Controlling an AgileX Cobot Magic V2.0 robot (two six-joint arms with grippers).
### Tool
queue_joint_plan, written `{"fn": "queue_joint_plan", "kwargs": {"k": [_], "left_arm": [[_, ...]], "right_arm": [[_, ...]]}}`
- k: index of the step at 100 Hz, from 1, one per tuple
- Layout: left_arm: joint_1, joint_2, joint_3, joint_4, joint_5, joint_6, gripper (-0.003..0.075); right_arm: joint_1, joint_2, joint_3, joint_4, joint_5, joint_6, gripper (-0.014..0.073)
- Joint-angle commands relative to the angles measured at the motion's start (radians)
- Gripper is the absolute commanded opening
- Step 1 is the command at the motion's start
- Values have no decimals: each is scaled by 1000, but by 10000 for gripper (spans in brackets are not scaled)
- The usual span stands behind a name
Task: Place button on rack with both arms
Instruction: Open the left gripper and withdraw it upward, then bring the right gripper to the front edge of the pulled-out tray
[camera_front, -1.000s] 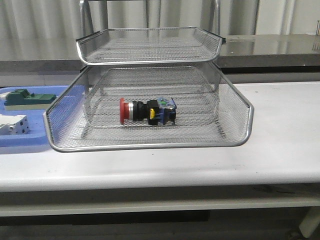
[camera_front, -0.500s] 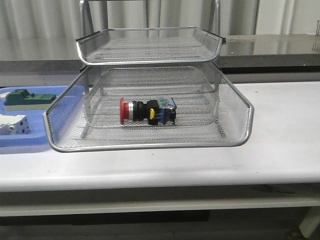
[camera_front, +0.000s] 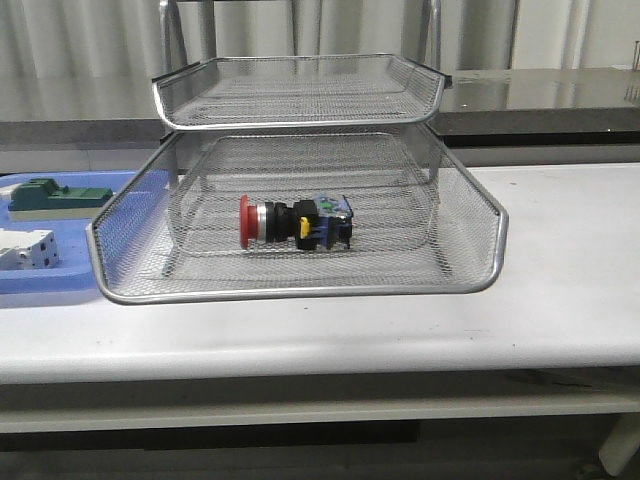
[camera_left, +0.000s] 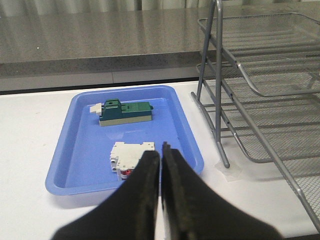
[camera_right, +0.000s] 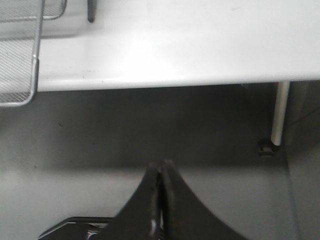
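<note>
Red-capped button (camera_front: 294, 222) lies on its side in rack (camera_front: 300, 290) lower tray, well clear of my left gripper (camera_left: 161, 155) and right gripper (camera_right: 160, 170), both pressed together, empty. I judge it light, rigid, prone to roll; pinch black body.

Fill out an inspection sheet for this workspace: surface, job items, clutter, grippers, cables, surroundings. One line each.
Surface: white table, a few faint marks near the front edge.
Job's things: button lies on its side in the pulled-out lower tray of the rack, red cap toward the robot's left; the tray above it holds nothing.
Clutter: blue tray on the rack's left side, holding a green-and-beige block and a white block.
Grippers: left gripper shut, holding nothing, short of the blue tray; right gripper shut, holding nothing, off the table, floor below it.
Cables: nothing seen.
Surroundings: grey countertop behind the table, a table leg.
</note>
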Motion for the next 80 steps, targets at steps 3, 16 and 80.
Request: {"fn": "queue_joint_plan", "kwargs": {"k": [3,16,80], "left_arm": [[0,6,-26,-15,-77,-10,4],[0,6,-26,-15,-77,-10,4],[0,6,-26,-15,-77,-10,4]], "right_arm": [[-3,30,-34,51,-113,-4,-71],[0,115,-34,158,-134,-37,-70],[291,566,-38,426,-280,-261,-67]]}}
